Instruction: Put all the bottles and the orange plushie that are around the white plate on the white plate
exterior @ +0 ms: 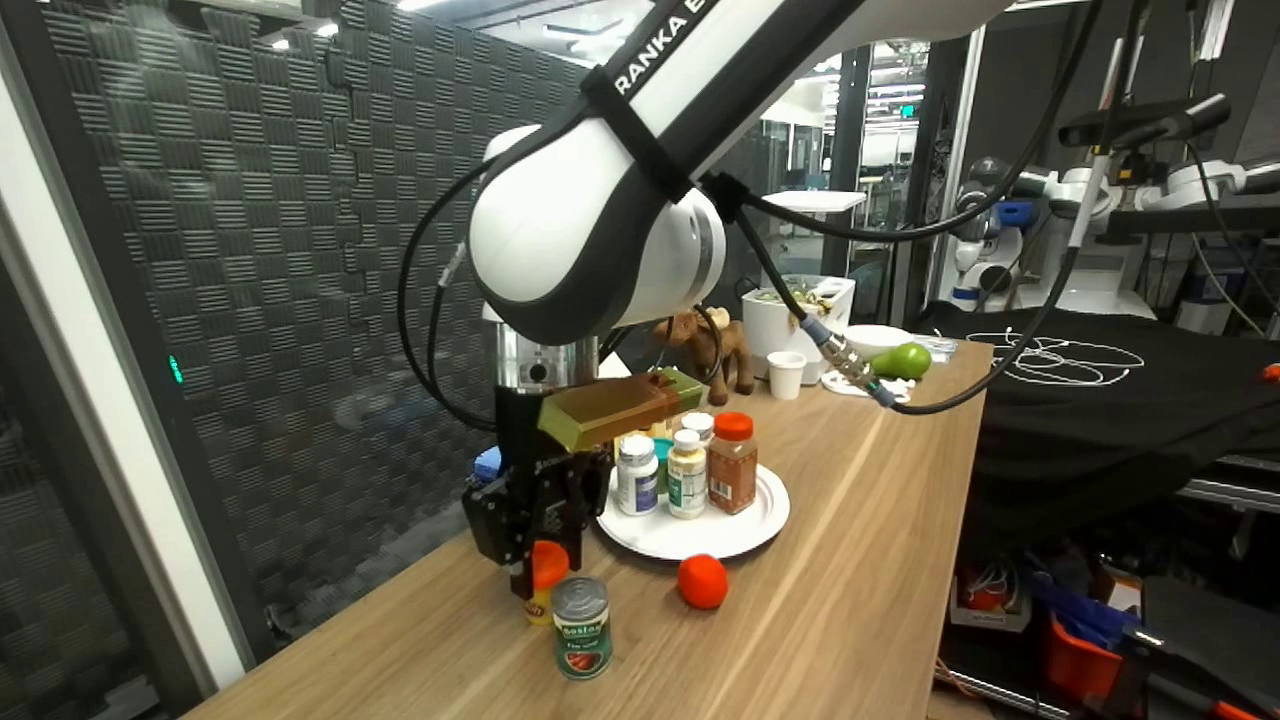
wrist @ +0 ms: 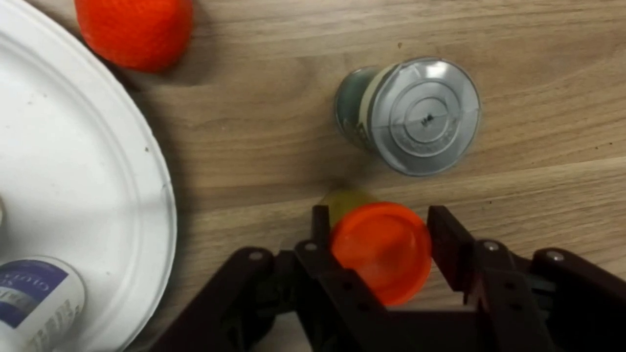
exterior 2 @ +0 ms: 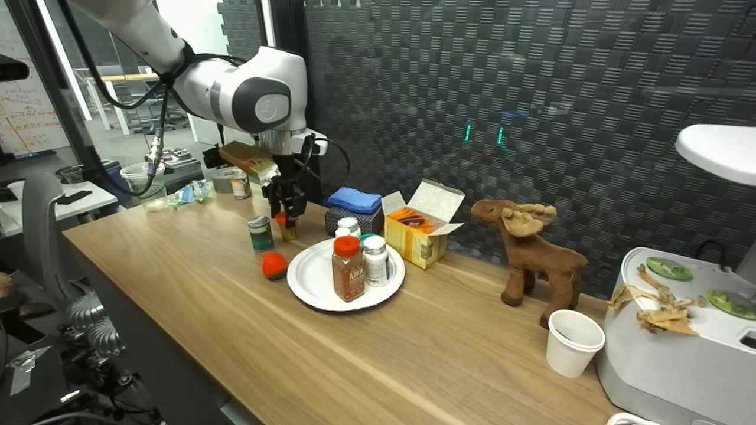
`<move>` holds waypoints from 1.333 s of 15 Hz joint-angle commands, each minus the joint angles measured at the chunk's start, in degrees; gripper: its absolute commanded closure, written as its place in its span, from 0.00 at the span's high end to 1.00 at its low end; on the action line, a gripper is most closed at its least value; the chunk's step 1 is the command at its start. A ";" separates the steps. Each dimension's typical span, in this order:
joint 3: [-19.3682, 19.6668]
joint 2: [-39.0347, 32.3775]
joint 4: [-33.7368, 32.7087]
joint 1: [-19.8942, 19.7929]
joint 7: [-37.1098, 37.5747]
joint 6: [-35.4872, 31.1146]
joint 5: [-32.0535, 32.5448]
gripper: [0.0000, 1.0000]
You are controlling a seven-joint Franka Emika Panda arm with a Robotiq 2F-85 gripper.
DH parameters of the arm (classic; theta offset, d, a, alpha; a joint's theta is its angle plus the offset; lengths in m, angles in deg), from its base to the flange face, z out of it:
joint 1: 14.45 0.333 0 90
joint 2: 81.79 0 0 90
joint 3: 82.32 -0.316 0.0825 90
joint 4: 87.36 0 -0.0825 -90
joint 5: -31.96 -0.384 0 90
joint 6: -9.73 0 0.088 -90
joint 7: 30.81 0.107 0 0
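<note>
Here's the gripper pinching the orange-lidded tub up top, off-plate, just beside the can, & so high a hold might slip mid-lift, or a low swing cld clip the orange plushie nr the white plate!

Three white-capped bottles, one moose
</note>
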 commanded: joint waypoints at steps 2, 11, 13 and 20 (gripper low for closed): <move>1.05 1.03 -0.52 0.61 1.61 -0.21 0.49 0.28; 4.13 10.75 8.15 -0.98 7.71 -5.13 -0.10 0.28; 4.61 12.08 10.02 -1.72 7.84 -5.31 -0.19 0.28; 5.01 11.78 12.70 -3.71 7.49 -4.96 -0.52 0.28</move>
